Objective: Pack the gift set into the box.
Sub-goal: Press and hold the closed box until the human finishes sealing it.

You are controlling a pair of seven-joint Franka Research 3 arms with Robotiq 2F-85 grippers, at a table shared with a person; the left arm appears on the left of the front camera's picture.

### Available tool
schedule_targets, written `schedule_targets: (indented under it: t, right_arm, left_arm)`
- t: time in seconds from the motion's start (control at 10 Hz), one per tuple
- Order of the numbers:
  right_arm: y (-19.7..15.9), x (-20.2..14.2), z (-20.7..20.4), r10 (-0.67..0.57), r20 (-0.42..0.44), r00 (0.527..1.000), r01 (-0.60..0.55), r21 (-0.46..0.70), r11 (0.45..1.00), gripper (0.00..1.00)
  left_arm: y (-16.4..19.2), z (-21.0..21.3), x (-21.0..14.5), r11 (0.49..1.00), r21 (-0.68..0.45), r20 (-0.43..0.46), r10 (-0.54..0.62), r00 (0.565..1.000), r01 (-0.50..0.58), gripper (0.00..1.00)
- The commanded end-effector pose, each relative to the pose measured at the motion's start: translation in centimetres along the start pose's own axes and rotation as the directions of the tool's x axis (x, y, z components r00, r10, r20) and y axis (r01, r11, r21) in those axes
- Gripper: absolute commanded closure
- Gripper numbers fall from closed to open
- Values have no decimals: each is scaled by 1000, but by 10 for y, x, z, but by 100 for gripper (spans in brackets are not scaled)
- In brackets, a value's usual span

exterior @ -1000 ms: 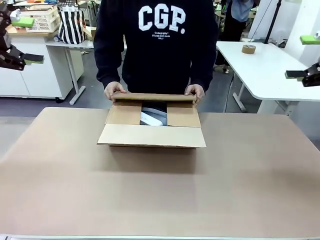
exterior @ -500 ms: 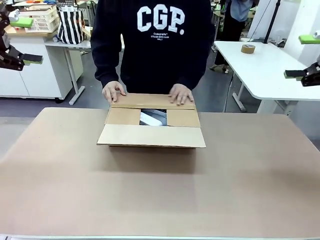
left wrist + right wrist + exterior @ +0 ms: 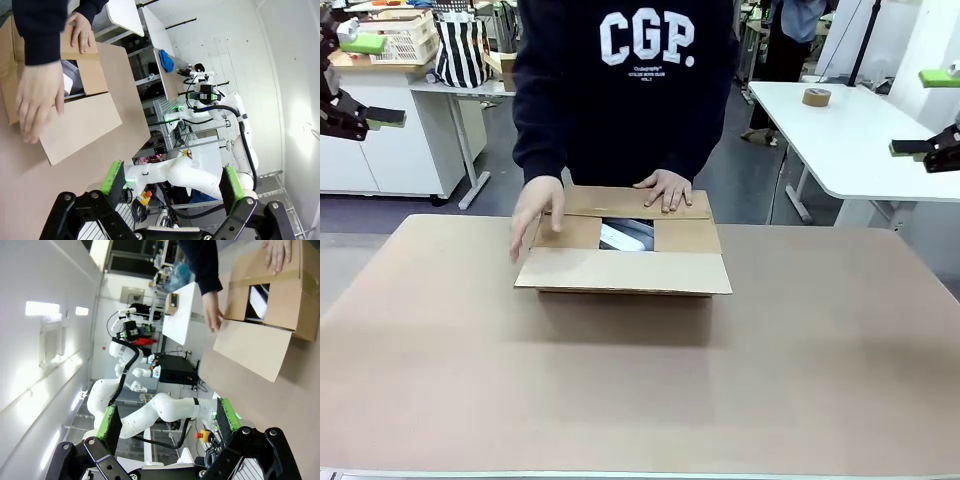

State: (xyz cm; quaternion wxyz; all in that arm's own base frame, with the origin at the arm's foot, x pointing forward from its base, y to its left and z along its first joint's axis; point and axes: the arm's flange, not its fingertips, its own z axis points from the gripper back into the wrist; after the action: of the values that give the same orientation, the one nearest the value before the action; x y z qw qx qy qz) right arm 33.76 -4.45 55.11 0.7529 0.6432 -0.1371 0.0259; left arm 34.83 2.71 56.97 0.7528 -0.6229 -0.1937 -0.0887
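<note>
Box [image 3: 686, 236] on the table [image 3: 820, 380], near flap [image 3: 623, 272] lying open, person's hand [image 3: 667, 188] pressing the far flap [image 3: 610, 201] down. Gift set [image 3: 625, 238] inside, seen through the gap. Both jaws wide apart, empty, off to the sides. We risk flaps springing up, or hitting that hand if we reach in.

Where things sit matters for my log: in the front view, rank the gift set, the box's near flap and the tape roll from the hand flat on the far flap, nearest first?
From the hand:
1. gift set, in the box opening beside it.
2. near flap, on the robot's side.
3. tape roll, off on the white table.
</note>
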Motion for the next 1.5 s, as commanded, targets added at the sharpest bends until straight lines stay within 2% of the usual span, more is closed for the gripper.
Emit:
schedule_targets:
  t: [0.0, 1.4]
  right_arm:
    - [2, 1, -2, 9, 8, 1000, -9, 22, 1000, 0]
    - [2, 1, -2, 9, 8, 1000, -9, 22, 1000, 0]
  left_arm:
    - [-2, -1, 0, 1000, -24, 9, 0, 1000, 0, 0]
    - [-2, -1, 0, 1000, -24, 9, 0, 1000, 0, 0]
